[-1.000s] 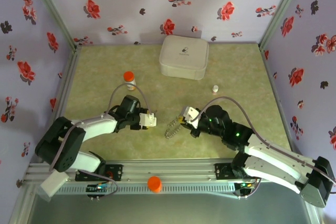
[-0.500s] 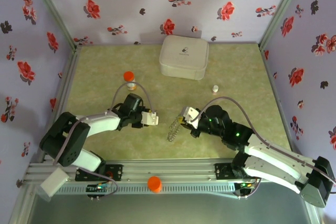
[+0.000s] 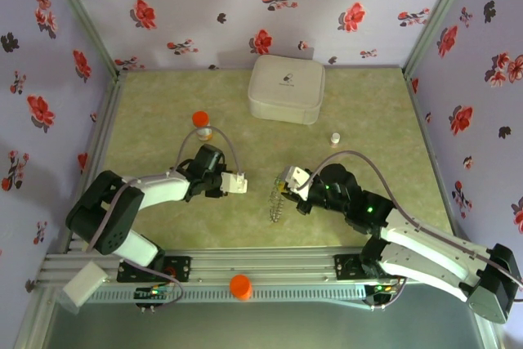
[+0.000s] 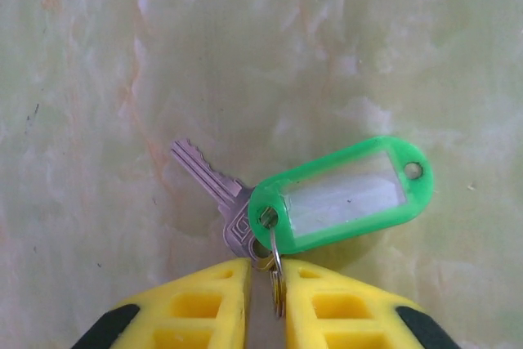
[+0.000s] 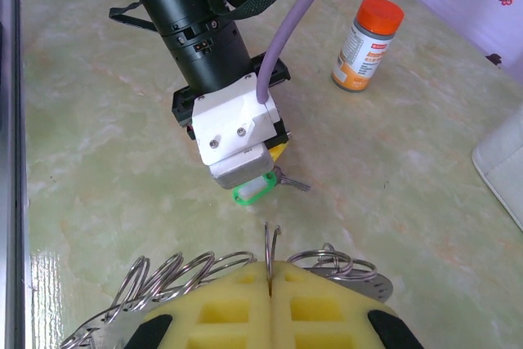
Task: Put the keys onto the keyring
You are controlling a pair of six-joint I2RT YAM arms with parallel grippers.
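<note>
A silver metal key (image 4: 214, 190) and an oblong green plastic tag (image 4: 343, 198) with a clear window lie flat on the pale green marbled table (image 4: 368, 38), just ahead of the left gripper (image 4: 267, 277). They are joined by a small split ring (image 4: 276, 271). This ring stands on edge in the narrow slot between the yellow fingers (image 4: 204, 304), which are drawn almost together around it; whether they actually pinch it I cannot tell.

In the left wrist view the key's blade runs diagonally up and to the left, away from the fingers, toothed edge uppermost. The tag's long axis runs to the right and slightly up, with a small hole at its far end. The two fan out from the ring in a wide V.

In the top view the left gripper (image 3: 239, 184) sits near mid-table. Close to its right the right gripper (image 3: 283, 188) is clenched on one loop of the keyring (image 3: 277, 206), a limp string of silver wire rings hanging from its fingertips
</note>
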